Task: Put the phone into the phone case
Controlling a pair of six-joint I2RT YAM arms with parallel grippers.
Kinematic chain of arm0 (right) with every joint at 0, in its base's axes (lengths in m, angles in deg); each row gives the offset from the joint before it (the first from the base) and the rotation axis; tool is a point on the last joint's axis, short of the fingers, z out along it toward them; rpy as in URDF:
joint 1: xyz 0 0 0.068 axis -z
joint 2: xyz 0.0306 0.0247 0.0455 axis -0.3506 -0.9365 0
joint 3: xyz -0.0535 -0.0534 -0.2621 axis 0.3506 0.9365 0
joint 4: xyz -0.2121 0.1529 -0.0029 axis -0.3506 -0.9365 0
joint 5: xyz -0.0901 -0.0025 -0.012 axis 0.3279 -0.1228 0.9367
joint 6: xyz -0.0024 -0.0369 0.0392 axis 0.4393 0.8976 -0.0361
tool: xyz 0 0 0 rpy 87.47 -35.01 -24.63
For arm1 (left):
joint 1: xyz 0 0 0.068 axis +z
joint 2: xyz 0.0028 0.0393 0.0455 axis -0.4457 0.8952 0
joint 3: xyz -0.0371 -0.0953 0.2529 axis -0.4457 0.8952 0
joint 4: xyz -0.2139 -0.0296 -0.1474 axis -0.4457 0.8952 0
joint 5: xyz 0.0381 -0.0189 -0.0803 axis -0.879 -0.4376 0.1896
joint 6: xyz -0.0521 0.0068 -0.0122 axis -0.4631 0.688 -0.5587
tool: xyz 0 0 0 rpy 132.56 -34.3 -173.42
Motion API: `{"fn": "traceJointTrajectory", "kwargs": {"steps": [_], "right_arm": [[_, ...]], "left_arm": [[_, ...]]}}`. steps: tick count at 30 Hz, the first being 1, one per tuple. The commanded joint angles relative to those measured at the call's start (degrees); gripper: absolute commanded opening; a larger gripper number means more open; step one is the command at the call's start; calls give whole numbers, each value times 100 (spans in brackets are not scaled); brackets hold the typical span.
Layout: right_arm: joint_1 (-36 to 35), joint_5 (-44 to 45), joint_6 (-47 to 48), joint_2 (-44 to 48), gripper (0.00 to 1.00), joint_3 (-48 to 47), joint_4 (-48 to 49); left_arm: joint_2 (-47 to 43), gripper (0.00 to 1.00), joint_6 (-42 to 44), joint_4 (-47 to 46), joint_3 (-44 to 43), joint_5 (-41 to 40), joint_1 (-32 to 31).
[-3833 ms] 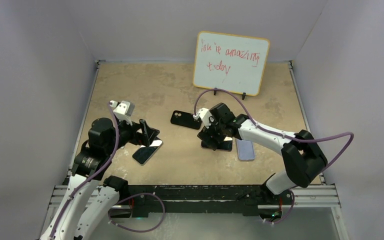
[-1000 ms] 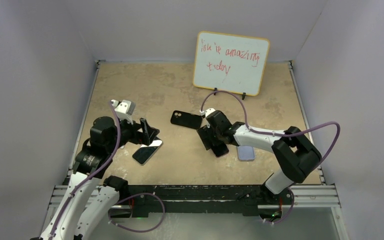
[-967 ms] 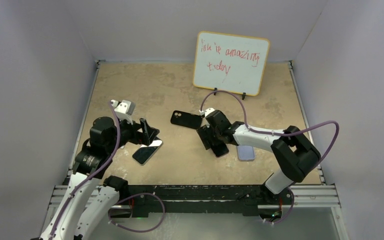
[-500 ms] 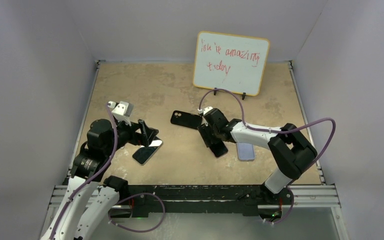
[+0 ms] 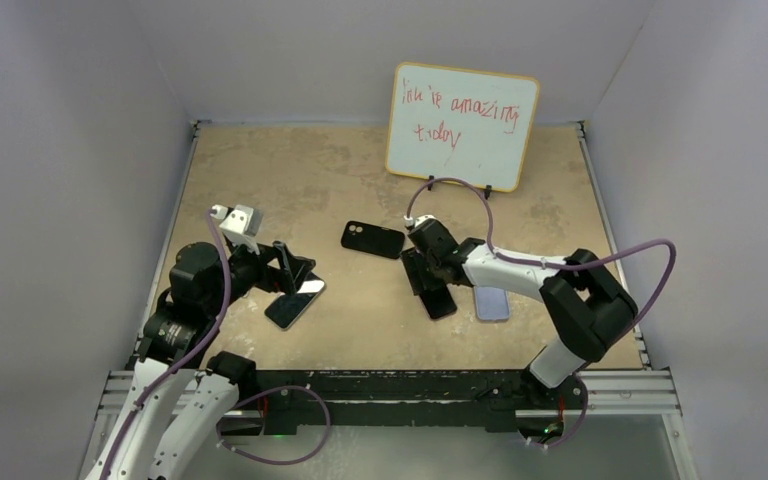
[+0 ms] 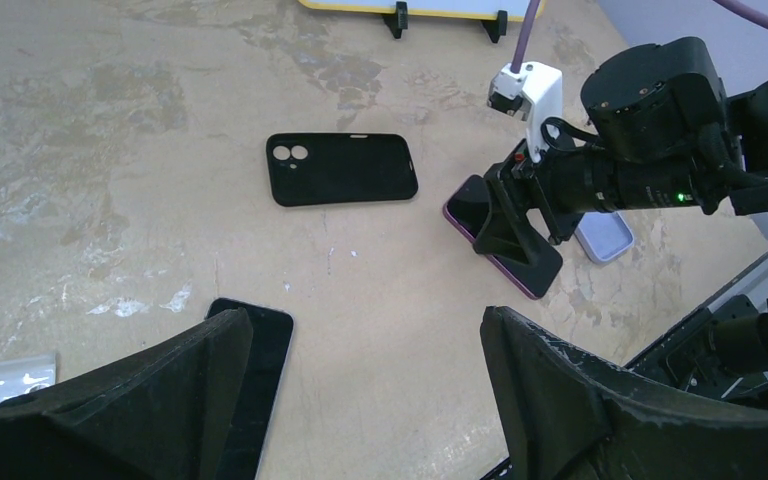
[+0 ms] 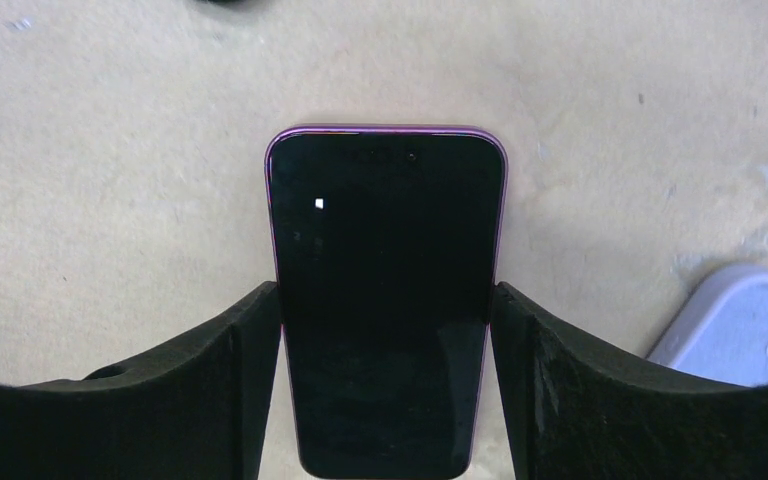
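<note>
The matte black phone case [image 5: 372, 239] lies flat at mid-table, camera cutout to the left; it also shows in the left wrist view [image 6: 340, 168]. A dark-screened phone with a purple edge [image 7: 385, 250] lies just right of the case [image 5: 442, 303]. My right gripper [image 5: 422, 277] is low over it, and in the right wrist view [image 7: 385, 400] its fingers press both long sides of the phone. My left gripper [image 5: 295, 268] is open and empty [image 6: 360, 400], above a second dark phone [image 5: 293, 305] whose end shows under the left finger [image 6: 255, 370].
A pale lavender phone-sized item [image 5: 491, 302] lies right of the held phone, seen in the right wrist view [image 7: 750, 325] at the edge. A whiteboard [image 5: 462, 125] stands at the back. A clear plastic bag [image 6: 0, 370] lies by my left gripper.
The right gripper has turned the purple-edged phone from lying crosswise to pointing toward the near edge and has shifted slightly. The left arm has stayed almost still.
</note>
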Motion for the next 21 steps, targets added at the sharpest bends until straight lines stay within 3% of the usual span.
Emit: {"fn": "traceJointTrajectory", "kwargs": {"steps": [1,10,21], "right_arm": [[-9,196,-484,478,49,102,-506],[225,639,-860,1173,45,8,-1375],[1281,1260,-528,1725,42,-221,-2266]], "left_arm": [[-15,89,-77,-81,25,-64,26],[-78,89,-86,-75,25,-71,29],[-23,89,-81,-68,25,-22,23]]}}
